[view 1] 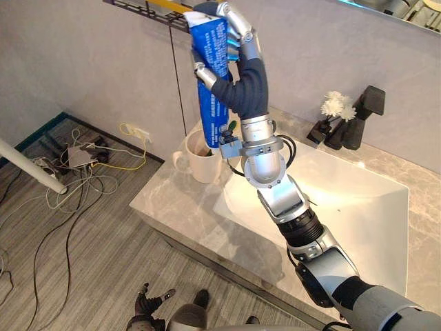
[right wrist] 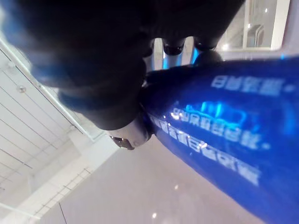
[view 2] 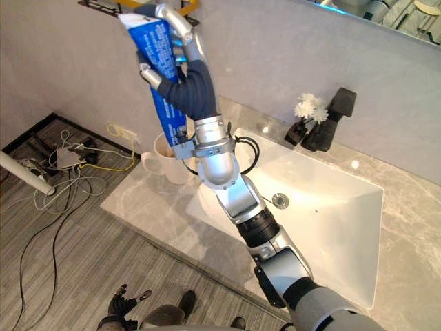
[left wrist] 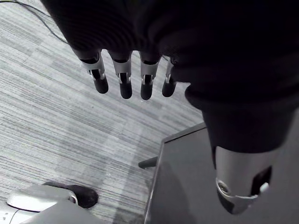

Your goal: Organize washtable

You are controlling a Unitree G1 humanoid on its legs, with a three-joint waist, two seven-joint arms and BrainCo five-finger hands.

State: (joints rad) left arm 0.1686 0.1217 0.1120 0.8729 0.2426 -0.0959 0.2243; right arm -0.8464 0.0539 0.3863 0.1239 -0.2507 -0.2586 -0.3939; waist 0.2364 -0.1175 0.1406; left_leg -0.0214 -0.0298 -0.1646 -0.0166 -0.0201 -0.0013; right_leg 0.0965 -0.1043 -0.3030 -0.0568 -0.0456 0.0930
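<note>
Overhead, the right robot hand (view 1: 242, 43) clamps the upright blue tube (view 1: 211, 65) by its upper half.

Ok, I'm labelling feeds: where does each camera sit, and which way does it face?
Left eye: head, looking down at the washtable; right hand holds a blue tube high.
Right eye: same scene, slightly offset.
Left wrist: along the open left hand, toward the floor.
Right wrist: close along right hand and blue tube.
Shared: eyes and right wrist, blue tube.
</note>
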